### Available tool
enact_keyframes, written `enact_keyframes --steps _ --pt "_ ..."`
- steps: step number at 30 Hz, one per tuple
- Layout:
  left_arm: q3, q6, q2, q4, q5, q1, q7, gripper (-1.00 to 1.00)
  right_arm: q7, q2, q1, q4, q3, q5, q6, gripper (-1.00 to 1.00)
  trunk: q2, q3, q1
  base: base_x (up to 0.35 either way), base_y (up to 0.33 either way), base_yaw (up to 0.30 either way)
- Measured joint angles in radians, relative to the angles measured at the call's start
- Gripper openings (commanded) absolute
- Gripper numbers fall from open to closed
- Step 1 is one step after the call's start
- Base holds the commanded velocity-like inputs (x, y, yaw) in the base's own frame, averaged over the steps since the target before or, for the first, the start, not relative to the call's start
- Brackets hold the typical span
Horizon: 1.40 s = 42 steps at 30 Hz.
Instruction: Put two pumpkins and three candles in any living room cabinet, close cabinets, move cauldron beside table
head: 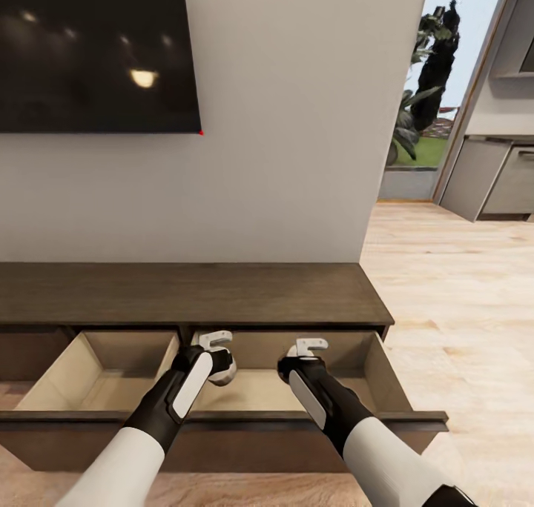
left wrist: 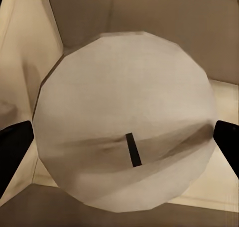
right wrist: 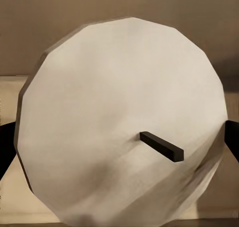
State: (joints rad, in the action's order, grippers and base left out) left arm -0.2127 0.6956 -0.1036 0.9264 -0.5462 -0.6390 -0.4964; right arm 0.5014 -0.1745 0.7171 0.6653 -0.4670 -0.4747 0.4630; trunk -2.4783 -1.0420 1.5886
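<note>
The dark-brown cabinet [head: 185, 292] stands against the wall with two drawers pulled out, their beige insides showing. My left gripper [head: 215, 353] hangs over the left end of the right-hand drawer [head: 356, 366], shut on a candle [head: 228, 371]. In the left wrist view that candle [left wrist: 124, 112] is a pale taupe disc with a dark wick, held between the dark fingers [left wrist: 12, 147]. My right gripper [head: 304, 355] is over the middle of the same drawer. It is shut on another candle [right wrist: 119, 112], which the right wrist view shows between that gripper's fingers [right wrist: 233, 137].
A dark TV screen [head: 96, 47] hangs on the wall above the cabinet. The left drawer [head: 96, 381] holds nothing I can see. To the right lie a wooden floor [head: 460, 307], a doorway with plants [head: 423, 99] and grey kitchen units [head: 497, 173].
</note>
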Motion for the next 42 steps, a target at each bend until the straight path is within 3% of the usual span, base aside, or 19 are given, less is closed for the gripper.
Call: enact_keyframes --steps 3,12,26,42 --pt "0.0 0.0 0.0 0.0 0.002 0.0 0.0 -1.0 -0.001 0.0 0.0 0.007 0.0 0.0 0.0 -1.0 -0.021 -0.009 0.012 0.0 0.0 0.0" --pt "0.0 -0.002 0.0 0.004 0.004 0.0 0.0 -1.0 -0.002 0.0 0.0 0.01 0.0 0.0 0.001 -1.0 -0.023 -0.044 0.016 0.0 0.0 0.0" --pt "0.0 -0.003 0.0 0.007 0.006 0.0 0.001 -1.0 -0.003 0.0 0.0 0.011 0.0 0.001 0.0 -1.0 -0.023 -0.044 0.016 0.004 0.0 0.0" --pt "-0.003 -0.002 0.0 0.007 0.006 0.0 0.003 -1.0 -0.003 0.0 0.0 0.012 -0.001 0.001 0.0 -1.0 -0.023 -0.044 0.016 0.166 0.0 0.0"
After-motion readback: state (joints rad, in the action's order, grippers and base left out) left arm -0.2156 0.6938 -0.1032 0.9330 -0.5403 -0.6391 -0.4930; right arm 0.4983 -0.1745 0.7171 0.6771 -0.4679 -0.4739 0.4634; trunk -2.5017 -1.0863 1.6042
